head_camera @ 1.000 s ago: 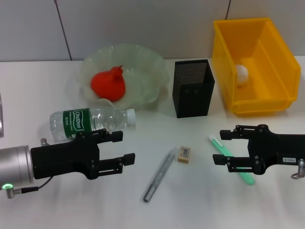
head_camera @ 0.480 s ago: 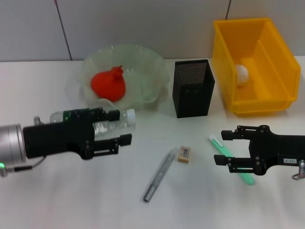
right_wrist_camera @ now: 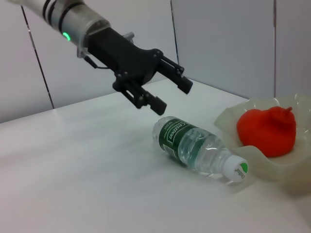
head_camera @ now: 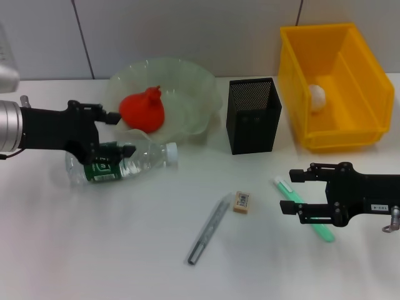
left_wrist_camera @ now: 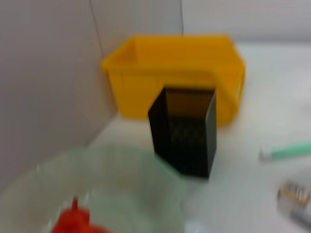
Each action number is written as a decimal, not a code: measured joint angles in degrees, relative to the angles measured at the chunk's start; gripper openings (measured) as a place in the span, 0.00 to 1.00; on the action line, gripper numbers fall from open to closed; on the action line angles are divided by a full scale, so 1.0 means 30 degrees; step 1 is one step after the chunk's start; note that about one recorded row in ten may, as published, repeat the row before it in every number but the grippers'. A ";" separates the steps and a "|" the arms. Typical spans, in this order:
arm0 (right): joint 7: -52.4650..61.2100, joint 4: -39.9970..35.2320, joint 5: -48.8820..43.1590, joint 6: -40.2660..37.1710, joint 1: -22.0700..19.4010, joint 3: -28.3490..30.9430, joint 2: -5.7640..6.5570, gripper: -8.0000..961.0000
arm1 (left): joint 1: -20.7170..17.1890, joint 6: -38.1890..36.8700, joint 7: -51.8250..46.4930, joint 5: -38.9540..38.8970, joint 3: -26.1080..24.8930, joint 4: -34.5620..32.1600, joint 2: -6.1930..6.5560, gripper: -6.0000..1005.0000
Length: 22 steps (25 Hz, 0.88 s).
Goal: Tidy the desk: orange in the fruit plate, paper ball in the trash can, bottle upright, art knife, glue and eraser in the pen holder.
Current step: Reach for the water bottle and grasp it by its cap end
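Observation:
The clear bottle (head_camera: 145,156) with a green label lies on its side in front of the fruit plate (head_camera: 190,94). My left gripper (head_camera: 122,132) hangs open just above its label end; the right wrist view shows the left gripper (right_wrist_camera: 174,97) clear of the bottle (right_wrist_camera: 199,150). The orange (head_camera: 142,110) rests in the plate. A paper ball (head_camera: 317,95) lies in the yellow trash can (head_camera: 334,134). The black mesh pen holder (head_camera: 252,115) stands between them. Eraser (head_camera: 242,201), silver art knife (head_camera: 209,228) and green glue (head_camera: 322,229) lie in front. My right gripper (head_camera: 287,192) is open over the glue.
The left wrist view shows the pen holder (left_wrist_camera: 187,128), the trash can (left_wrist_camera: 175,73), the plate (left_wrist_camera: 107,184) and the glue (left_wrist_camera: 286,151). A wall runs close behind the plate and the trash can.
My left gripper has moved back and to the left, from in front of the bottle to above its label end. The right arm and the small items have not moved.

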<state>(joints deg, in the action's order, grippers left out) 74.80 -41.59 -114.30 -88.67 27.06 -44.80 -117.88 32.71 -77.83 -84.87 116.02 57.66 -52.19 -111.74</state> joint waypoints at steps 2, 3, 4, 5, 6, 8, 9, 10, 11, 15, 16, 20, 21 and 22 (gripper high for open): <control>0.0015 -0.0008 -0.0002 0.0012 0.0008 0.0007 0.0003 0.75 | 0.0000 0.0000 0.0000 0.0000 0.0000 0.0000 0.0000 0.74; 0.0036 -0.0022 -0.0001 0.0021 0.0021 0.0011 0.0006 0.75 | 0.0856 0.0131 -0.0806 0.2748 -0.0088 -0.0278 -0.0228 0.74; 0.0036 -0.0022 -0.0001 0.0021 0.0021 0.0011 0.0006 0.75 | 0.0856 0.0131 -0.0806 0.2748 -0.0088 -0.0278 -0.0228 0.74; 0.0039 -0.0028 -0.0001 0.0023 0.0029 0.0011 0.0006 0.75 | 0.1005 0.0191 -0.0919 0.3230 -0.0094 -0.0327 -0.0293 0.74; 0.0062 -0.0044 0.0000 0.0026 0.0034 0.0017 0.0006 0.75 | 0.1005 0.0191 -0.0919 0.3230 -0.0094 -0.0327 -0.0293 0.74; 0.0160 -0.0081 0.0000 0.0044 0.0033 0.0023 0.0005 0.75 | 0.1487 0.0708 -0.1268 0.5533 -0.0119 -0.0928 -0.0862 0.74; 0.0160 -0.0081 0.0000 0.0044 0.0033 0.0023 0.0005 0.75 | 0.1487 0.0708 -0.1268 0.5533 -0.0119 -0.0928 -0.0862 0.74; 0.0254 -0.0103 0.0004 0.0069 0.0034 0.0022 0.0002 0.75 | 0.1633 0.0886 -0.1391 0.6473 -0.0129 -0.1183 -0.1172 0.74; 0.0277 -0.0109 0.0010 0.0095 0.0034 0.0022 0.0001 0.75 | 0.1633 0.0886 -0.1391 0.6473 -0.0129 -0.1183 -0.1172 0.74; 0.0283 -0.0108 0.0042 0.0216 0.0033 0.0022 -0.0005 0.75 | 0.2013 0.1655 -0.1497 0.8583 -0.0228 -0.1350 -0.1834 0.74; 0.0284 -0.0099 0.0045 0.0231 0.0035 0.0022 -0.0008 0.75 | 0.2050 0.1727 -0.1497 0.8744 -0.0237 -0.1359 -0.1892 0.74; 0.0287 -0.0091 0.0075 0.0255 0.0034 0.0022 -0.0015 0.75 | 0.2314 0.1996 -0.1502 0.9498 -0.0283 -0.1285 -0.2061 0.74; 0.0288 -0.0097 0.0084 0.0258 0.0033 0.0021 -0.0017 0.75 | 0.2344 0.2064 -0.1502 0.9598 -0.0282 -0.1243 -0.2064 0.74; 0.0290 -0.0103 0.0089 0.0260 0.0033 0.0023 -0.0020 0.75 | 0.2344 0.2064 -0.1502 0.9598 -0.0282 -0.1243 -0.2064 0.74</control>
<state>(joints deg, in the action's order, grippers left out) 75.67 -41.90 -114.03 -87.89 27.16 -44.73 -117.94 39.75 -71.64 -89.38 144.81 56.82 -55.92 -117.93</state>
